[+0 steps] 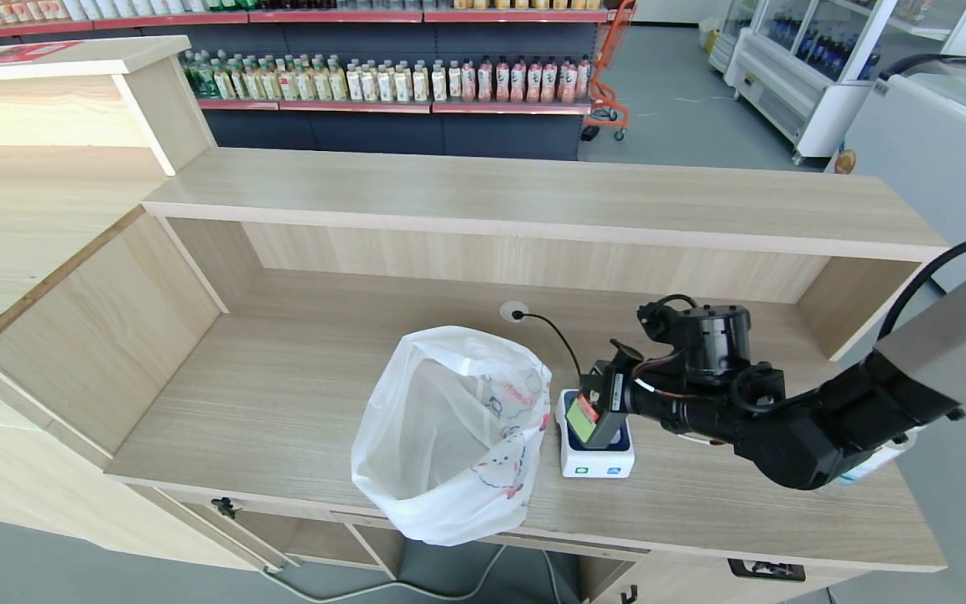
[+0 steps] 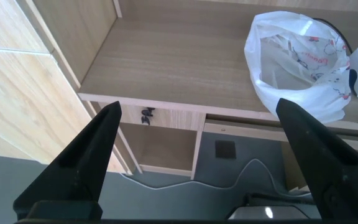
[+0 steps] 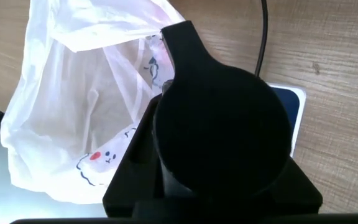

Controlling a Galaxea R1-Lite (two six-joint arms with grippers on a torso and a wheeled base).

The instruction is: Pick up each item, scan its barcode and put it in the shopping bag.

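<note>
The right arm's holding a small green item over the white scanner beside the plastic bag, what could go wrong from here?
The white plastic shopping bag stands at the front edge of the light wooden counter; a nudge from the right gripper could collapse its mouth or tip it off.
The small green red-labelled packet hangs close above the white box scanner; a low swing toward the bag might knock the scanner or snag its black cable.

My right arm reaches across toward my left, right gripper [image 1: 599, 403] clamped on a green item [image 1: 579, 421]; left gripper [image 2: 197, 109] hangs with fingers spread wide
</note>
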